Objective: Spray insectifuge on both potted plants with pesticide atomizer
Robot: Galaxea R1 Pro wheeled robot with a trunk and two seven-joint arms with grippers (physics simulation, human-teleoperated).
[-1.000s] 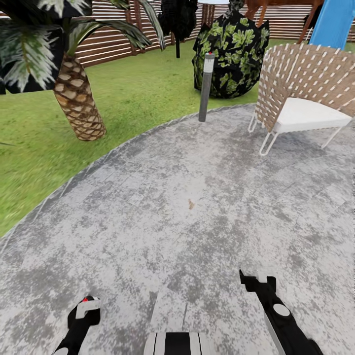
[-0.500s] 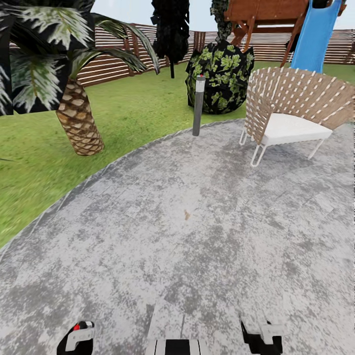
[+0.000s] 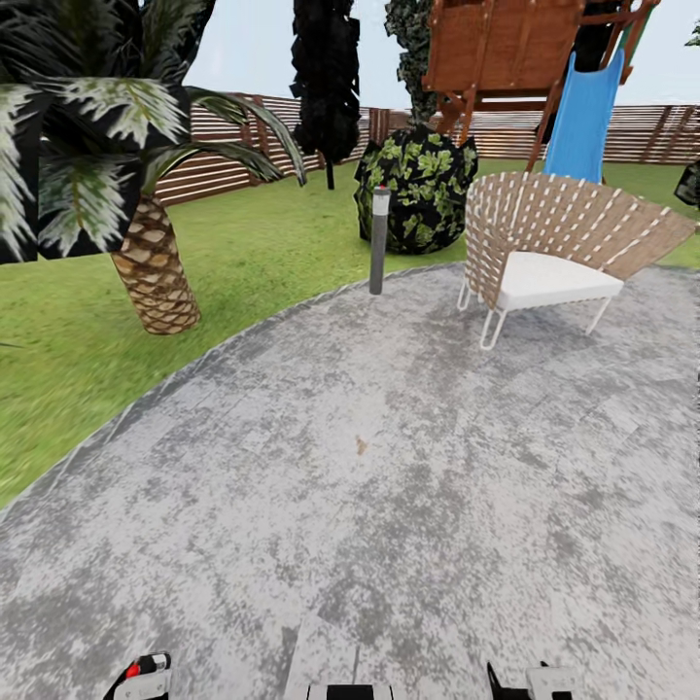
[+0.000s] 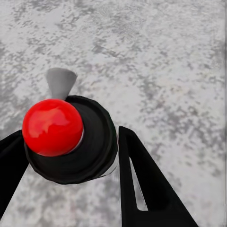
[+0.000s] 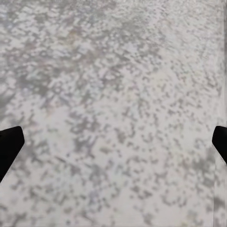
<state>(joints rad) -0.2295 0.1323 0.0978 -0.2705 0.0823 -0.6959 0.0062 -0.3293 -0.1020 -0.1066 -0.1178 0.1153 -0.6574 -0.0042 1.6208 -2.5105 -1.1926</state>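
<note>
Grey mottled paved circle underfoot, curving edge meeting green lawn to the left and ahead; brown slatted fence rings the far side. On the grass: a palm with scaled trunk, a rounded dark leafy bush, a slim grey bollard light at the paving's edge. A woven chair with white seat stands on the paving to the right; behind it a wooden play frame with blue slide. Left tool and right tool sit at the bottom edge of the head view, both low over bare paving. Left wrist view: dark fingers flank a black round part topped with a red ball; that tool grips the atomizer. Right wrist view: the finger tips sit wide apart at opposite edges, nothing between, so that tool is spread. The pesticide atomizer is in the left tool; the potted plants are not seen from here, so their direction from either tool cannot be judged. Likely stage: travelling and searching; the pick is done.
</note>
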